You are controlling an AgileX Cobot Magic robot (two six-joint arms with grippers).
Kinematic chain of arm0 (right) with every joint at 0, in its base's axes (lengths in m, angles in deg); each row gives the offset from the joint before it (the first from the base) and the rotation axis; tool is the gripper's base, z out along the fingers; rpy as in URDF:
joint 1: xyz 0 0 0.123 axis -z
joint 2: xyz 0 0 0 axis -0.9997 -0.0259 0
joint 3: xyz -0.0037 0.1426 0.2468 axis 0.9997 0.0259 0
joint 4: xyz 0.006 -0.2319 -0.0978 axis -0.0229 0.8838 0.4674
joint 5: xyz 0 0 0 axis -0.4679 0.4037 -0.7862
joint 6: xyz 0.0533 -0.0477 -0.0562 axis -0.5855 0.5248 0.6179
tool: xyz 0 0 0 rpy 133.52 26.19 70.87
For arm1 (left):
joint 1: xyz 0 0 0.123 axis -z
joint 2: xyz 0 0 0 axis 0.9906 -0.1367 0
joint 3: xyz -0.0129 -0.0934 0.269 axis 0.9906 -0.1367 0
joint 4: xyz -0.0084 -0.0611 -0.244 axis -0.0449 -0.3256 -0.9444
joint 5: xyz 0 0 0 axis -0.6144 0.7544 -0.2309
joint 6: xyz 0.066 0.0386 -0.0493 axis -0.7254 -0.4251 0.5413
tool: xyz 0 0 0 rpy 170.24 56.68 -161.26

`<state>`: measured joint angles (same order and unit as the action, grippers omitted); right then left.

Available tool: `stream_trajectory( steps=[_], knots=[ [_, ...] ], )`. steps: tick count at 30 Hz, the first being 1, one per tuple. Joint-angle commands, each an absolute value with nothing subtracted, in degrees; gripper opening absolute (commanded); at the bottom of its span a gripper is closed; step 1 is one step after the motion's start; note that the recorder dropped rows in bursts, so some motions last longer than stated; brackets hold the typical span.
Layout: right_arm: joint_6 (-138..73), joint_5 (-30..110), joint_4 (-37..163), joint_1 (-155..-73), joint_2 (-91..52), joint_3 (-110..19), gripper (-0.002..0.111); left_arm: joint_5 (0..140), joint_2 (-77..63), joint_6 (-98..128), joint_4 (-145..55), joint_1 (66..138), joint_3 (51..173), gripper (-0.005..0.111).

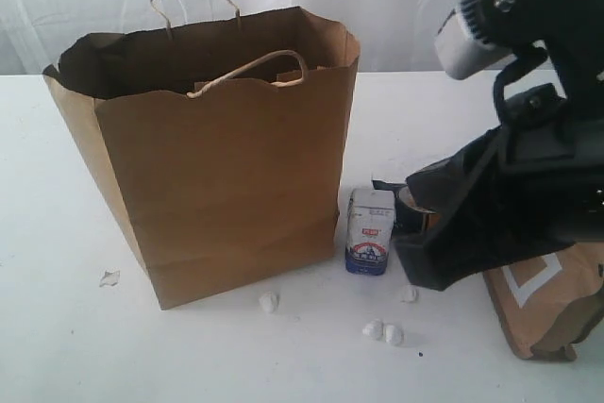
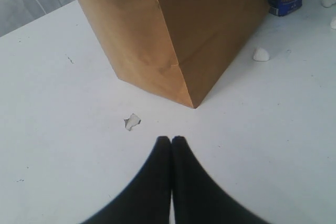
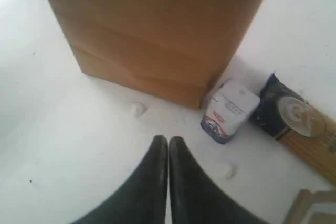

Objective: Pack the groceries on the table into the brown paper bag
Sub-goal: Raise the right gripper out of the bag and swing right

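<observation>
Both tools, the right tool [image 3: 168, 140] and the left tool [image 2: 171, 141], were pinched fully shut, holding nothing. The small white-blue carton [image 1: 370, 231] stood upright on the bench [image 1: 57, 327], just right of the brown paper bag [image 1: 226, 186], with the spaghetti packet [image 3: 294, 121] close on its right. The right tool hovered nearest. It would probably need to open wide, straddle the carton's narrow sides, then lift clear above the bag's rim.

The paper bag [image 1: 236, 195] is plain kraft brown, the counter [image 1: 57, 327] white. The carton [image 1: 369, 231] is white above, blue below, with a small red mark. The spaghetti packet [image 3: 286, 119] is dark at its left end and orange-brown beyond, the pouch [image 1: 552, 309] brown with white lines.
</observation>
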<state>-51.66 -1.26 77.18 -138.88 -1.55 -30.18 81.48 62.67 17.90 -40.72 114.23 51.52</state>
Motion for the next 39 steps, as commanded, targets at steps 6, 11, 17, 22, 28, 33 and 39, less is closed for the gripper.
stream_trajectory(
  steps=[6, 11, 17, 22, 28, 33, 39],
  knots=[
    [-21.57, 2.74, 55.59, -131.24, -5.91, -29.93, 0.0, 81.52, 62.9, 18.0, -40.88, 114.26, 51.29, 0.0],
    [-16.2, 4.33, 51.65, -116.21, -9.41, -29.93, 0.0, 81.52, 62.9, 18.0, -40.88, 114.26, 51.29, 0.0],
    [-21.79, 6.45, 52.5, -103.71, -11.95, -23.11, 0.0, 81.52, 62.9, 18.0, -40.88, 114.26, 51.29, 0.0],
    [-33.48, 12.28, 63.52, -103.44, -11.95, -16.22, 0.0, 81.52, 62.9, 18.0, -40.88, 114.26, 51.29, 0.0],
    [-32.43, 24.49, 63.74, -110.17, -11.95, -19.14, 0.0, 81.52, 62.9, 18.0, -40.88, 114.26, 51.29, 0.0],
    [-30.18, 27.87, 71.44, -111.41, -11.67, -27.72, 0.0, 81.52, 62.9, 18.0, -40.88, 114.26, 51.29, 0.0],
    [-30.29, 25.82, 85.33, -110.72, -9.56, -33.03, 0.0, 81.52, 62.9, 18.0, -40.88, 114.26, 51.29, 0.0]
  ],
)
